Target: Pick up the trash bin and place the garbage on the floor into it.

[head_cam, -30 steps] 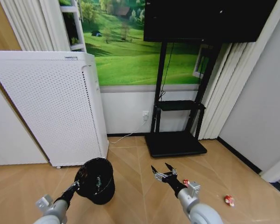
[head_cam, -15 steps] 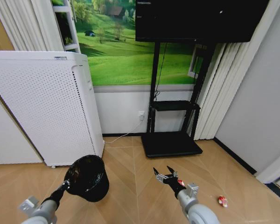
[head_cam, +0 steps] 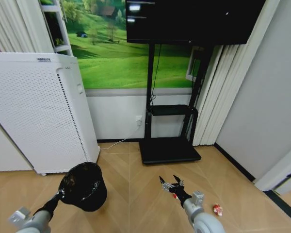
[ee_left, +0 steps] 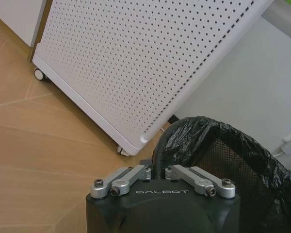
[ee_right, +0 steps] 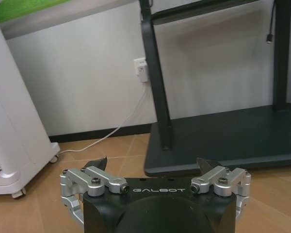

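The trash bin (head_cam: 82, 187), a small round black mesh basket lined with a black bag, hangs tilted at the lower left of the head view. My left gripper (head_cam: 61, 193) is shut on its rim. In the left wrist view the fingers (ee_left: 157, 167) pinch the rim, and the bin's bagged mouth (ee_left: 233, 155) lies just beyond them. My right gripper (head_cam: 170, 184) is held low over the wooden floor, open, with nothing between its spread fingers (ee_right: 153, 164). One piece of garbage, a small red-and-white crumpled item (head_cam: 217, 209), lies on the floor to the right of the right arm.
A tall white perforated appliance (head_cam: 34, 116) on wheels stands at the left against the wall. A black TV stand with a flat base (head_cam: 167, 150) stands ahead, with a cable running to a wall socket (ee_right: 141, 68). Curtains and a grey wall (head_cam: 262, 97) close off the right.
The whole head view has shifted left, so the camera has turned to the right. The bin stays in the left gripper. The right gripper stays open.
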{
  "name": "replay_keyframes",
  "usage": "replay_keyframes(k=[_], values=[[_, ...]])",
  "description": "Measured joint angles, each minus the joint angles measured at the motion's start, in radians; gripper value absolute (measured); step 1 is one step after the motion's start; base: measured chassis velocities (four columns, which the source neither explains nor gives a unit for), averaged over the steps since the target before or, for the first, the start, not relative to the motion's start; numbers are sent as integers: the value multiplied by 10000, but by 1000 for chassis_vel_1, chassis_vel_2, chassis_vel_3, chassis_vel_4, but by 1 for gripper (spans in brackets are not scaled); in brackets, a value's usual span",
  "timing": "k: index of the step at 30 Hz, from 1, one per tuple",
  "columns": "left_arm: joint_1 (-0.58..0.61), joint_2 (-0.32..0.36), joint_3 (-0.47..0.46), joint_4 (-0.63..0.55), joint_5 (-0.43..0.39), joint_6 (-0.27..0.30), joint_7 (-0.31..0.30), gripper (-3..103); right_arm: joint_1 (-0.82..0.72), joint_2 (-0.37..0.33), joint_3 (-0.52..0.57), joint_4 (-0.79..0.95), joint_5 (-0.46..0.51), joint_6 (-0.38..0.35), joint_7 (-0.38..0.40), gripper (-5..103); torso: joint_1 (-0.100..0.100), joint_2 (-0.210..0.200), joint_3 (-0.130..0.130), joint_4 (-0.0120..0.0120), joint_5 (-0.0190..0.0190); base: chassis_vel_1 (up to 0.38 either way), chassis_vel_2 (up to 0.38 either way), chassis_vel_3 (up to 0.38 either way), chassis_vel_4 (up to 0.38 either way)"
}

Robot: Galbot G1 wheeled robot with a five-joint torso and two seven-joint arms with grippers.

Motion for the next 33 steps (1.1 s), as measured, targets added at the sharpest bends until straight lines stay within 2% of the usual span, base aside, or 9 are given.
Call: replay_keyframes(k=[6,12,13,16,18,22,24,27,33], values=[[249,-96,-233,181,5,-33,195,7,359,-29,-156,-598,4,12,10,100,0,1,0,-1,-1,-327,-317,314,308],[411,-123,-343,522,340,-75,419,7,840,26,-361,-1192,13,13,136,100,0,0,2,0,5,-280,-304,297,260],[515,-133,-468,710,575,-81,575,7,995,65,-480,-1487,-75,21,157,100,0,0,0,-5,7,-108,-162,195,96],[637,-142,-639,932,939,-105,785,7,1124,131,-579,-1778,-209,-13,156,100,0,0,1,3,4,-31,-54,43,43],[830,-155,-944,1209,1251,-142,1054,7,1266,448,-793,-2185,-408,-162,143,100,0,0,0,1,-1,41,47,-28,-10],[1033,-197,-1112,1273,1221,-169,1202,7,1463,877,-1061,-2610,-576,-267,145,100,0,1,-1,2,1,78,84,-70,-61],[1259,-300,-1172,1253,1251,-170,1396,7,1740,1363,-1488,-3235,-781,-328,235,100,0,0,-1,0,1,63,21,-52,-44],[1484,-409,-1271,1095,1265,-170,1588,7,2089,1704,-1902,-4006,-870,-336,369,100,0,1,0,0,3,21,9,-14,-15],[1734,-453,-1466,859,1264,-177,1923,7,2948,2057,-2448,-5486,-1154,-86,633,100,0,0,0,-1,5,-19,-5,15,10]])
